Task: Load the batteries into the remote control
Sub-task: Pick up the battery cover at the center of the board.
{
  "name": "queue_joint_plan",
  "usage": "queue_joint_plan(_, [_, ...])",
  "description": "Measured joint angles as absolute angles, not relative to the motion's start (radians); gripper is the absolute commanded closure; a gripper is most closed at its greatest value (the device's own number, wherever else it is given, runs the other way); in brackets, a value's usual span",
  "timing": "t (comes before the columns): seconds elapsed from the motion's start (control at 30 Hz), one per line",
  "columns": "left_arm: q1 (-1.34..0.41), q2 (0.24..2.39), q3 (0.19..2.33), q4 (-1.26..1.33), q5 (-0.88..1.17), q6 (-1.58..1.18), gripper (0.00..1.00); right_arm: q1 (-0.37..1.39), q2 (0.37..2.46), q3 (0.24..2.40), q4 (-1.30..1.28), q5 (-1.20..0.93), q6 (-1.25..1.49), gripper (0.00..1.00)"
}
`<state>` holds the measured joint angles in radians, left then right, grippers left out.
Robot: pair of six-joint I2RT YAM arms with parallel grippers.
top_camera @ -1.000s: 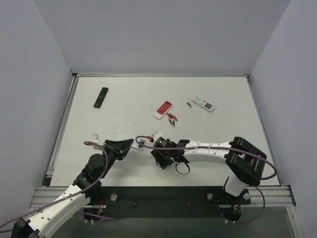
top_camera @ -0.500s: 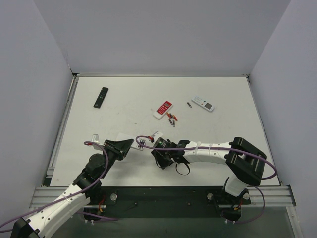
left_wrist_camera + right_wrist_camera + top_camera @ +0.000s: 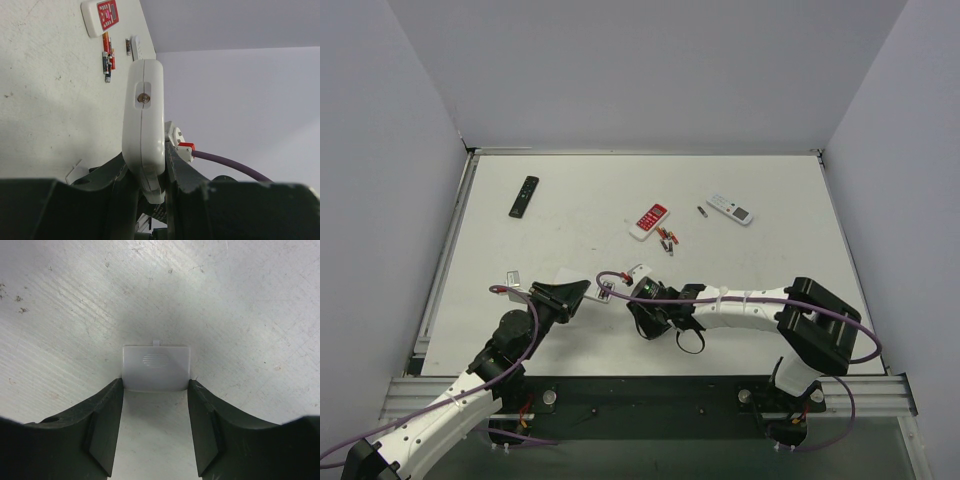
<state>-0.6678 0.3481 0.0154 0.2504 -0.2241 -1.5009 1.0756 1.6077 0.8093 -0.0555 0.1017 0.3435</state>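
You had two arms over one white table point(image 3: 770, 270). Your left gripper point(image 3: 145, 172) was clenched on one white remote control point(image 3: 144, 115), held flat above the surface at the near left. Your right gripper point(image 3: 156, 395) was down at the table, its fingers point(image 3: 105, 425) clasping both sides of one flat white battery cover point(image 3: 156, 367). Three more remotes lay farther back: one black remote point(image 3: 524, 196), one red-and-white remote point(image 3: 649, 221) and one second white remote point(image 3: 730, 208). The batteries point(image 3: 666, 239), at least three, lay clustered just beside the red-and-white remote. A lone battery point(image 3: 701, 211) lay near the second white remote.
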Motion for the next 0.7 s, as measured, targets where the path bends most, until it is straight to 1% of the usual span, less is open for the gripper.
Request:
queue_joint_plan(0.33, [-0.668, 0.35, 0.015, 0.25, -0.224, -1.504, 1.0, 1.072, 1.588, 0.79, -0.043, 0.102, 0.332, 0.82])
queue_joint_plan(0.53, [-0.668, 0.371, 0.015, 0.252, -0.223, -1.504, 1.0, 1.066, 1.541, 0.773, -0.127, 0.101, 0.292, 0.86])
queue_joint_plan(0.7, [-0.668, 0.4, 0.015, 0.272, -0.208, -1.505, 1.0, 1.066, 1.472, 0.778, -0.196, 0.1, 0.24, 0.87])
